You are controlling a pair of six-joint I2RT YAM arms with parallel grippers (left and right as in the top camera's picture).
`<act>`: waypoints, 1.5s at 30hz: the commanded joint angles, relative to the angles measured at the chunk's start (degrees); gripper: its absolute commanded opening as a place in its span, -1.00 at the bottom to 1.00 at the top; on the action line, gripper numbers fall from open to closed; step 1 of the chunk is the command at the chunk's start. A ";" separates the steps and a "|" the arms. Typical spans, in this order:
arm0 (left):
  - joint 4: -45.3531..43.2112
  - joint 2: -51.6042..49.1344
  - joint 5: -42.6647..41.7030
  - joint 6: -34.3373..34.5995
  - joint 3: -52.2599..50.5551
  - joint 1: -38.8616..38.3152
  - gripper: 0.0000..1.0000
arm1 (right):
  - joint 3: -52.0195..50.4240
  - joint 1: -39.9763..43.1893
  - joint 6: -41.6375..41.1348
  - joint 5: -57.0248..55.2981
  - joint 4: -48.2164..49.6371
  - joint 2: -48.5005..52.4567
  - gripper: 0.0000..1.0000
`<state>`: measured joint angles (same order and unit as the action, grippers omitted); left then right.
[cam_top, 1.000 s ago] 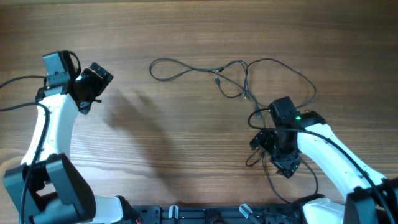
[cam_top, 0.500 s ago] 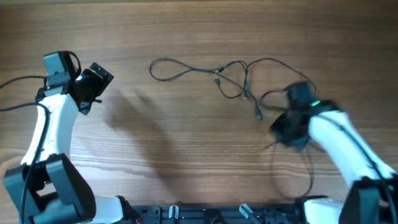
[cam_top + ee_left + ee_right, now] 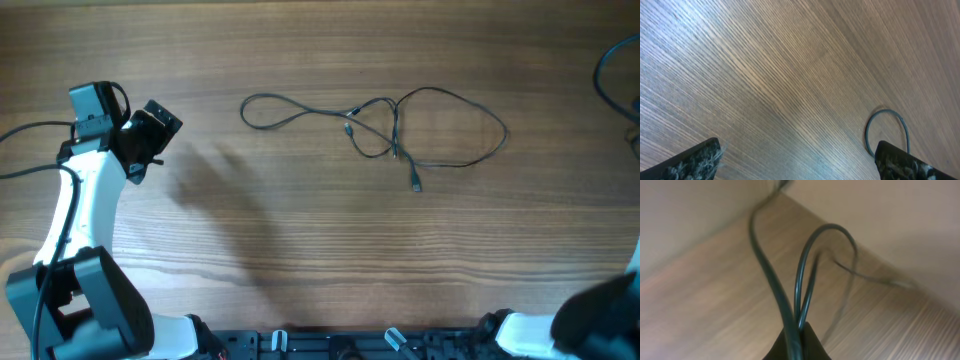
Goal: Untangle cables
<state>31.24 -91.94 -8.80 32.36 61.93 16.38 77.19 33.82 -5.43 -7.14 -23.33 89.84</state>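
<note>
One thin black cable [image 3: 400,125] lies in loose crossing loops on the wooden table [image 3: 300,240], with a small plug end [image 3: 415,184] pointing toward me. My left gripper [image 3: 150,135] stands open at the far left, well apart from it. In the left wrist view its fingers [image 3: 695,162] are spread wide, and the cable's left loop [image 3: 885,131] shows beside the right one. My right gripper [image 3: 799,336] is shut on a second cable [image 3: 805,275], whose strands rise from the jaws in a loop. A piece of that cable [image 3: 610,70] shows at the overhead view's right edge.
The right arm [image 3: 600,320] is a blur at the bottom right corner of the overhead view. The arms' dark base rail [image 3: 340,345] runs along the near table edge. A pale wall [image 3: 880,225] rises behind the table in the right wrist view.
My right gripper closed on the cable near the front right and swept it up and off to the right, out of the overhead view. The other cable stays. The left arm has not moved.
</note>
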 commanded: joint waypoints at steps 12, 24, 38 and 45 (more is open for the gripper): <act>-0.17 -0.13 0.57 -0.46 -0.11 -0.13 1.00 | 0.33 14.58 6.36 -26.51 3.89 25.31 -0.91; -0.17 -0.13 0.57 -0.46 -0.11 -0.13 1.00 | 0.59 20.00 6.69 -1.99 2.45 22.23 0.99; -0.17 -0.13 0.57 -0.46 -0.11 -0.13 1.00 | 0.59 19.37 1.77 6.27 1.70 -10.67 1.00; -0.17 -0.13 0.57 -0.46 -0.11 -0.13 1.00 | 0.48 18.97 -16.15 31.10 -10.95 -14.58 0.99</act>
<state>31.18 -91.94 -8.75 32.36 61.93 16.38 77.41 53.06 -14.52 11.97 -31.66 76.07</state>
